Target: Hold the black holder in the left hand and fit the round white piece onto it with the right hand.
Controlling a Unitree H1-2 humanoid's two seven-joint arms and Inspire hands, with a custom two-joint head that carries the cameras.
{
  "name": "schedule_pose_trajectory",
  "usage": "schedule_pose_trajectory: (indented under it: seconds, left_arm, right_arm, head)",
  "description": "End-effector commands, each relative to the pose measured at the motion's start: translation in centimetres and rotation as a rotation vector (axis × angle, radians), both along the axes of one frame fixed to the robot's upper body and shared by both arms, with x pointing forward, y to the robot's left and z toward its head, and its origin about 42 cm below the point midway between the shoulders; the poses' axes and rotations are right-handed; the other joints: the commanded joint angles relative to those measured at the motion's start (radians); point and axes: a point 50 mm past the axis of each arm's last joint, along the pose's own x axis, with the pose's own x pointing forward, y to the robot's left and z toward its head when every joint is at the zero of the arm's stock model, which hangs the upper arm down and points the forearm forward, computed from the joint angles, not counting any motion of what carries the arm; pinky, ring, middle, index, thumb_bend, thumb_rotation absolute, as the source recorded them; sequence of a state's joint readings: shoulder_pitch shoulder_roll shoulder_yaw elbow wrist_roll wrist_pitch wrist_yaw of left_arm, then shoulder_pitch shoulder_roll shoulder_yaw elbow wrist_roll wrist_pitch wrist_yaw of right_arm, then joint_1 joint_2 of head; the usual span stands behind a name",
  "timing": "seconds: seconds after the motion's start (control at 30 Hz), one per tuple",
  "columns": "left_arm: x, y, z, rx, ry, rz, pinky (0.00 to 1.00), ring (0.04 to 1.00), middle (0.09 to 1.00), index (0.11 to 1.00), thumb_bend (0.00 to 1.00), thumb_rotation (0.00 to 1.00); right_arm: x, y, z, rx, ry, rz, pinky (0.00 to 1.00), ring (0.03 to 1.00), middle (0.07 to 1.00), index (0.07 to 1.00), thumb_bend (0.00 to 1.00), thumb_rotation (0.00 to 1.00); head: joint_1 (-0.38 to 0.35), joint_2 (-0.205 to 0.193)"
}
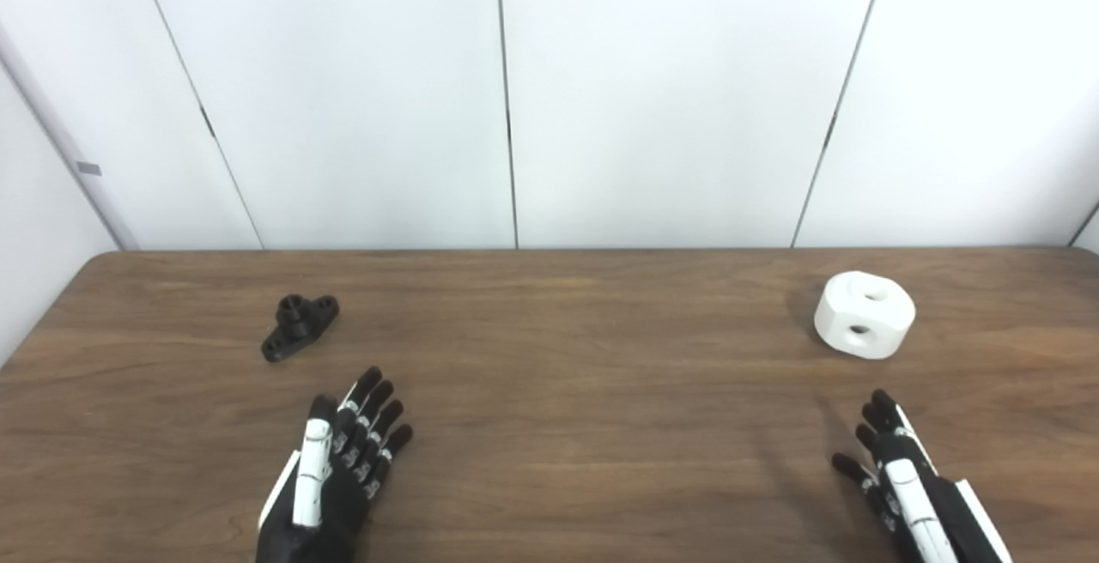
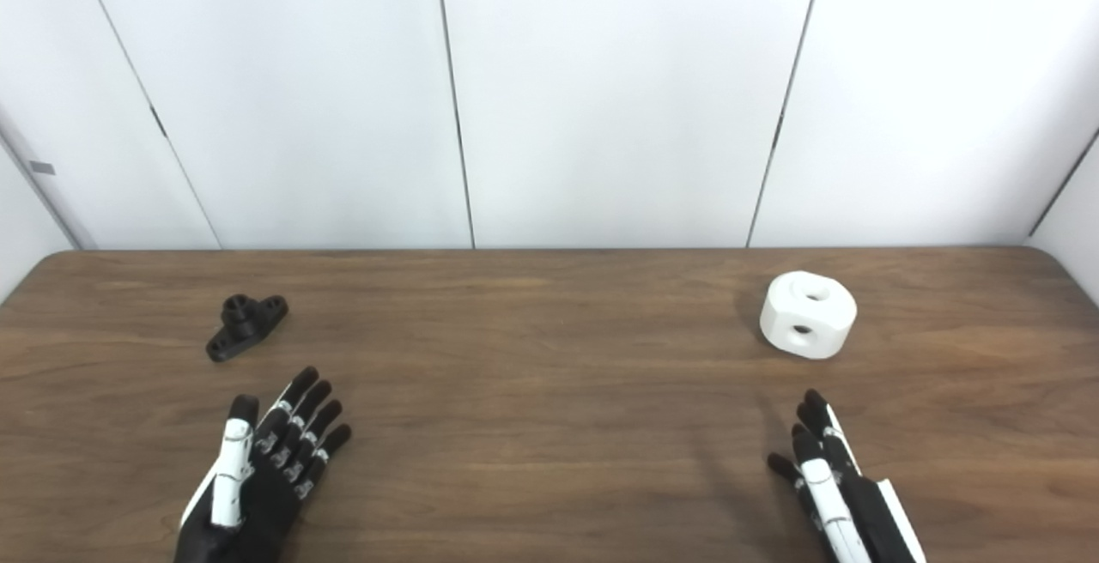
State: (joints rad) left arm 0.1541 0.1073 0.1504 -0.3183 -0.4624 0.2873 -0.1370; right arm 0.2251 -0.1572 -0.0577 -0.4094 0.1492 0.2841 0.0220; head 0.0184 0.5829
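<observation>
The left hand (image 1: pixel 330 469) lies open and empty on the table (image 1: pixel 584 426), palm up with fingers spread, and the black holder (image 1: pixel 299 325) sits just ahead of its fingertips and a little to its outer side, long axis slanting away toward the right. The right hand (image 1: pixel 901 481) is likewise open and holds nothing, with the round white piece (image 1: pixel 864 315) ahead of it. Each hand is nearer its own part, the two parts well apart, so I'd expect short forward reaches.
</observation>
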Motion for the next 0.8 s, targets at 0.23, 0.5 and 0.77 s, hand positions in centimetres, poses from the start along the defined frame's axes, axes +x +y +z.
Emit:
schedule_pose_trajectory:
  seconds: [0.23,0.5,0.77]
  left_arm:
    - [0.0,0.5,0.0,0.011,-0.007,-0.005,1.00,1.000,1.000,1.000,0.69,0.84]
    - [0.5,1.5,5.8,0.397,-0.324,0.028,0.82,0.885,0.936,0.946,0.80,0.71]
    - [2.0,4.0,12.4,1.088,-0.573,0.447,0.62,0.770,0.828,0.847,0.84,0.65]
  right_arm:
    - [-0.2,1.0,-0.8,0.023,0.033,0.018,0.86,0.992,1.000,1.000,0.56,0.83]
    - [0.2,1.1,-1.6,0.009,0.052,0.006,0.86,0.977,1.000,1.000,0.56,0.84]
    - [1.5,1.3,-2.8,0.019,0.049,0.014,0.87,0.999,1.000,1.000,0.57,0.85]
  head:
    - [0.000,-0.031]
    - [0.083,-0.106]
    - [0.196,-0.196]
